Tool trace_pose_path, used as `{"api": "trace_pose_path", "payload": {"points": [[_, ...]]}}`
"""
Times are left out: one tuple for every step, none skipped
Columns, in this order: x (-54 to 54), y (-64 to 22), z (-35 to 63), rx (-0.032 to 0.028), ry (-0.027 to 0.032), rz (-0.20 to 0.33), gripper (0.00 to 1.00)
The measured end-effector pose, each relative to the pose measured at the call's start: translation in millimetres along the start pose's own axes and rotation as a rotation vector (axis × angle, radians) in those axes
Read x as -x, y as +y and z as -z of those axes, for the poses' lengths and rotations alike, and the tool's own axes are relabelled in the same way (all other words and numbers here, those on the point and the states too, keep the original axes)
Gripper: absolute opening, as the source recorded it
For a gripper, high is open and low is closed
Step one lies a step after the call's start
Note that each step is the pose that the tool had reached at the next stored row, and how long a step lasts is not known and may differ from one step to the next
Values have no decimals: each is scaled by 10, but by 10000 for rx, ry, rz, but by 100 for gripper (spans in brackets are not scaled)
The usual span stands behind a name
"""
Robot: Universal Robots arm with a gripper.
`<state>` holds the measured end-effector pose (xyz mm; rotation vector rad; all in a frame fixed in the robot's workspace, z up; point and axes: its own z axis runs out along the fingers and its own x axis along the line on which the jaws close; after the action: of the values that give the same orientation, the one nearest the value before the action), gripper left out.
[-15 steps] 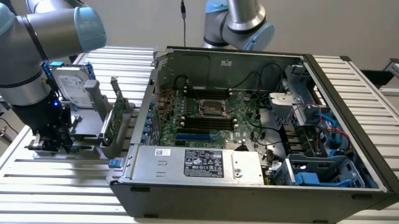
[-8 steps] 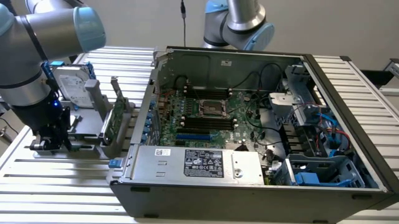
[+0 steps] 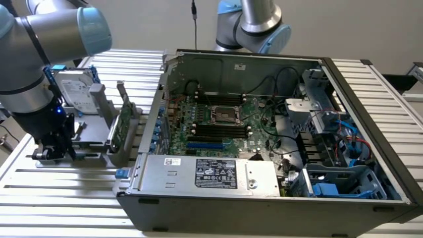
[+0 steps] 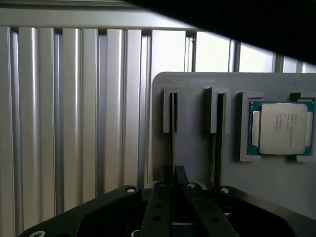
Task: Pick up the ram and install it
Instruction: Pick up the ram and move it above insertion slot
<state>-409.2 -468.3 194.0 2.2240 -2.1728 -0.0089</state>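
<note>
The ram (image 4: 172, 131) stands edge-on as a thin dark strip in a slot of the grey holder (image 4: 197, 153). My gripper (image 4: 174, 185) is right over its near end, and the two black fingers (image 4: 159, 197) are opening around the strip. In the exterior view my gripper (image 3: 56, 148) reaches down into the grey holder (image 3: 92, 131) at that view's left, beside the open computer case (image 3: 264, 198). The motherboard (image 3: 221, 124) lies inside the case with long black slots (image 3: 221, 133).
A silver processor chip (image 4: 281, 128) sits in a pocket of the holder, two slots away. A green expansion card (image 3: 123, 124) and a hard drive (image 3: 71, 94) stand on the holder. A second arm (image 3: 254, 25) rises behind the case. A ribbed metal table (image 3: 59, 198) lies below.
</note>
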Motion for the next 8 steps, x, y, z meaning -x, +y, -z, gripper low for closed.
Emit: {"api": "trace_pose_path", "payload": {"points": [[-1,0,0,-1,-24,-8,14],[-2,0,0,-1,-53,-18,14],[-3,0,0,-2,-81,-28,14],[-4,0,0,-2,-113,-41,14],[-4,0,0,-3,-144,-59,14],[-5,0,0,-4,-174,-83,14],[-5,0,0,-4,-201,-111,14],[-6,0,-1,-4,-226,-141,14]]}}
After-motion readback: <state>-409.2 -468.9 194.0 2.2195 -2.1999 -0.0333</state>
